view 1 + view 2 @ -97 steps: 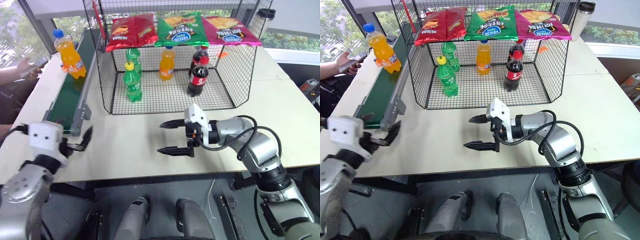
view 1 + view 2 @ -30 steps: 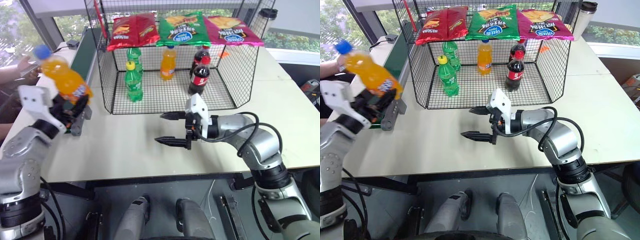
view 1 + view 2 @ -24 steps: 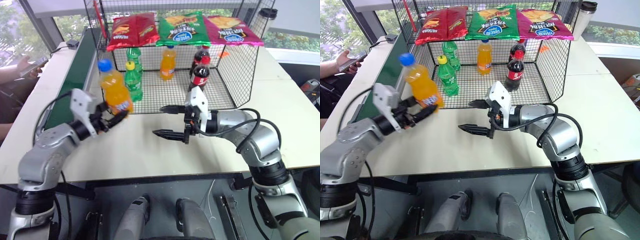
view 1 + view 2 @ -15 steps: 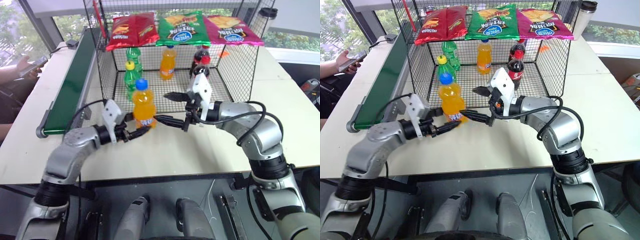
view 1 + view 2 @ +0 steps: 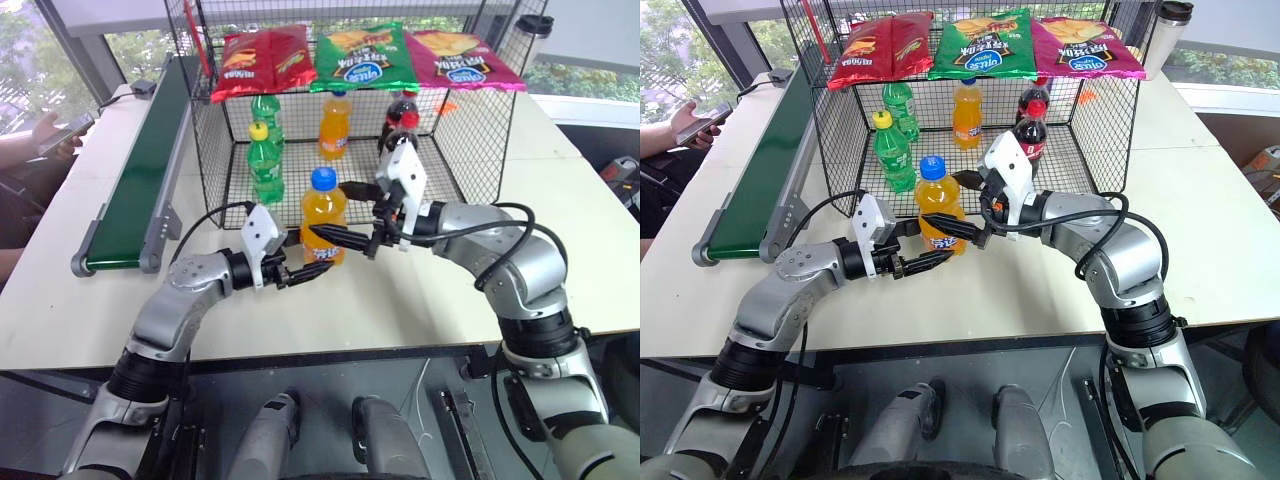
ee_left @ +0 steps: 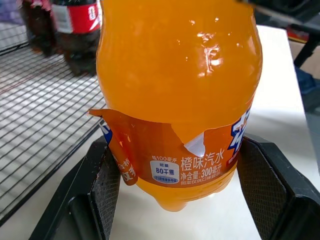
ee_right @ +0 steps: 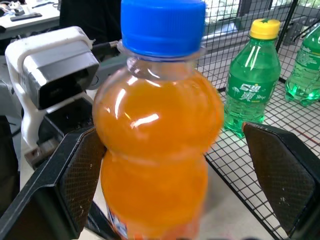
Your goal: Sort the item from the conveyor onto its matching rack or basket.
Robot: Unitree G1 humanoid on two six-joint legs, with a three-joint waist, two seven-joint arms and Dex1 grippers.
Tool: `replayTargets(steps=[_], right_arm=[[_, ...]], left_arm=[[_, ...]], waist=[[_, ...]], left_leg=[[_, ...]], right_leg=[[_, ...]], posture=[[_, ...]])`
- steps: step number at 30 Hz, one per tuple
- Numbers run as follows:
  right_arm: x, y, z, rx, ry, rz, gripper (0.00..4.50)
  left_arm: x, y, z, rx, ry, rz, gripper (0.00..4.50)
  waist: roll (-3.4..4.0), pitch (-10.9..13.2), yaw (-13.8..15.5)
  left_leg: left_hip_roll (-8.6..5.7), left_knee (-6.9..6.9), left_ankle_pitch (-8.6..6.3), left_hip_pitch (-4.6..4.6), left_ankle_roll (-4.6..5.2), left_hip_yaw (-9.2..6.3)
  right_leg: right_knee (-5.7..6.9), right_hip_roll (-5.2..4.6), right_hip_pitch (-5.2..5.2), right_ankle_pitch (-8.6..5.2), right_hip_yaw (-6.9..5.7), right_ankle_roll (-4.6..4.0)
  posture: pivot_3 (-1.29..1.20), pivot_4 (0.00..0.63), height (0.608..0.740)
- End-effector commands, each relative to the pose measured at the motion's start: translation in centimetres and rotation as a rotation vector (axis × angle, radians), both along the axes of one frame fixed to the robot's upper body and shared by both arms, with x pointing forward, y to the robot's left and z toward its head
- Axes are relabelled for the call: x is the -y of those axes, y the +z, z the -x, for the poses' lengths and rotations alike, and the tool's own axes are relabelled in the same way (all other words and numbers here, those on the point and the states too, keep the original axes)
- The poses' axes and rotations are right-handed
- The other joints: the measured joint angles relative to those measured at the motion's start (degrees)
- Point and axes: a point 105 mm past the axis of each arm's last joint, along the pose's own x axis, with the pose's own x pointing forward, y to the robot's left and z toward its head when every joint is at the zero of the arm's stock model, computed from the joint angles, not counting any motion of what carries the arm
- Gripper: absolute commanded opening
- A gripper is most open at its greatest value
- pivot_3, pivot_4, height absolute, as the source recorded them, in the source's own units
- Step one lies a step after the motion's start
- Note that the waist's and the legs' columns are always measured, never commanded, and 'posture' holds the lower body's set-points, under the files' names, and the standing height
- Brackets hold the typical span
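Since half a sec ago the orange soda bottle [image 5: 322, 224] has gone further right, now in front of the wire cage basket [image 5: 470, 160] opening and up against the right gripper [image 5: 353, 210]; a few secs back it was still out by the conveyor [image 5: 135, 180]. Left gripper [image 5: 920, 248] clenched on bottle's lower body at the label, bottle upright, lifted off the white table [image 5: 580, 250]. Right gripper spread wide, one finger [image 7: 80, 175] each side of the bottle's upper body; near finger looks to touch it, far one stands clear.

Around: basket floor holds two green bottles [image 5: 264, 160], another orange bottle [image 5: 334, 125] and two cola bottles [image 5: 398, 112] at back. Three chip bags [image 5: 365, 55] on the sloped top shelf. Conveyor belt runs along the left of the basket. Person's hand with a phone [image 5: 692, 120] at far left edge.

Hard to see: held bottle's base is hidden behind left fingers in head views; its label is torn, seen in left wrist view. Cola bottles partly covered by right gripper housing. Tumbler [image 5: 1168, 25] top right, partly hidden by the cage.
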Motion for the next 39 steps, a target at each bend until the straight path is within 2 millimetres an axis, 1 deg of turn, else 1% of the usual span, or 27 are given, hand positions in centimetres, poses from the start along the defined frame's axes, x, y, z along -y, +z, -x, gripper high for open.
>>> replayTargets(steps=[1, 4, 7, 8, 9, 17, 19, 21, 25, 29, 33, 35, 39], right_arm=[[-0.5, 2.0, 0.1, 0.068, 0.011, -0.039, 4.50], [-0.5, 2.1, -0.1, 0.069, 0.001, -0.051, 4.50], [-0.6, 2.4, -0.3, 0.070, -0.007, -0.069, 3.64], [-0.6, 2.4, -0.3, 0.071, -0.004, -0.071, 3.11], [-0.7, 2.4, -0.2, 0.071, -0.001, -0.069, 2.68], [-0.6, 2.1, -0.1, 0.065, -0.002, -0.052, 2.65], [-0.7, 2.0, 0.0, 0.065, -0.001, -0.051, 2.65], [-0.6, 2.0, -0.1, 0.066, -0.007, -0.052, 2.65], [-0.4, 2.1, -0.3, 0.071, -0.023, -0.051, 2.65], [0.0, 2.5, -1.0, 0.087, -0.067, -0.059, 2.65], [0.7, 3.7, -2.8, 0.127, -0.176, -0.114, 2.65], [0.8, 4.1, -3.3, 0.137, -0.202, -0.132, 2.65], [1.6, 5.3, -5.3, 0.182, -0.323, -0.188, 2.65]], left_arm=[[0.8, 2.0, 0.2, 0.093, -0.038, 0.027, 2.82], [1.1, 2.2, 0.2, 0.094, -0.041, 0.037, 2.82], [1.2, 2.2, 0.2, 0.092, -0.042, 0.039, 2.82], [1.2, 2.2, 0.2, 0.090, -0.041, 0.040, 2.82], [1.2, 2.2, 0.1, 0.089, -0.040, 0.041, 2.82], [1.2, 2.6, -0.8, 0.102, 0.007, 0.055, 2.82], [1.3, 2.7, -0.8, 0.096, 0.005, 0.067, 3.84], [1.3, 2.6, -0.9, 0.097, 0.014, 0.061, 4.41], [1.3, 2.0, -0.9, 0.098, 0.034, 0.032, 4.41], [0.1, 1.5, -1.2, 0.118, 0.110, -0.008, 4.41], [-1.9, 1.5, -0.7, 0.105, 0.157, -0.009, 4.41], [-2.6, 1.2, -0.3, 0.094, 0.175, -0.016, 4.41], [-5.0, 0.6, 0.4, 0.051, 0.296, 0.011, 4.41]], waist=[[0.00, 0.0, 0.0], [0.00, 0.0, 0.0], [0.00, 0.0, 0.1], [0.00, 0.0, 0.1], [0.00, 0.0, 0.1], [0.00, 0.0, 0.1], [0.00, 0.0, 0.1], [0.00, 0.0, 0.1], [0.00, 0.0, 0.1], [0.00, 0.0, -0.1], [0.00, 0.0, -0.2], [0.01, 0.0, -0.1], [0.02, 0.0, -0.2]], left_leg=[[0.00, 0.00, 0.01, 0.01, 0.01, 0.00], [0.00, 0.01, 0.01, 0.01, 0.02, 0.00], [-0.01, 0.03, 0.01, 0.01, 0.02, 0.00], [-0.01, 0.04, 0.01, 0.01, 0.02, -0.01], [-0.01, 0.04, 0.01, 0.01, 0.02, -0.01], [-0.01, 0.05, 0.02, 0.01, 0.04, -0.01], [-0.01, 0.05, 0.03, 0.01, 0.04, -0.01], [-0.01, 0.06, 0.03, 0.01, 0.04, -0.01], [-0.01, 0.07, 0.03, 0.02, 0.04, 0.00], [-0.01, 0.06, 0.03, 0.02, 0.05, 0.00], [0.01, 0.06, 0.03, 0.04, 0.05, -0.01], [0.00, 0.06, 0.03, 0.05, 0.04, -0.01], [-0.02, 0.05, 0.03, 0.04, 0.04, 0.03]], right_leg=[[0.01, 0.00, 0.00, 0.00, 0.00, 0.00], [0.02, 0.01, 0.00, 0.00, 0.00, 0.01], [0.02, 0.01, 0.01, 0.01, 0.00, 0.01], [0.03, 0.01, 0.01, 0.01, 0.00, 0.01], [0.04, 0.01, 0.01, 0.01, -0.01, 0.01], [0.05, 0.03, 0.01, 0.01, 0.00, 0.02], [0.05, 0.03, 0.01, 0.02, -0.01, 0.02], [0.06, 0.03, 0.01, 0.02, -0.01, 0.03], [0.07, 0.02, 0.01, 0.09, 0.00, 0.15], [0.07, 0.04, 0.01, 0.10, 0.00, 0.18], [0.12, 0.05, 0.00, 0.09, 0.00, 0.14], [0.14, 0.06, -0.01, 0.09, 0.00, 0.13], [0.11, 0.09, -0.02, 0.07, 0.03, 0.12]], posture=[[0.00, 0.150, 0.739], [0.00, 0.150, 0.739], [0.00, 0.150, 0.739], [0.00, 0.150, 0.739], [0.00, 0.150, 0.739], [0.00, 0.150, 0.739], [0.00, 0.150, 0.739], [0.00, 0.150, 0.739], [0.00, 0.150, 0.739], [0.00, 0.150, 0.739], [0.00, 0.150, 0.739], [0.00, 0.150, 0.739], [0.00, 0.150, 0.739]])
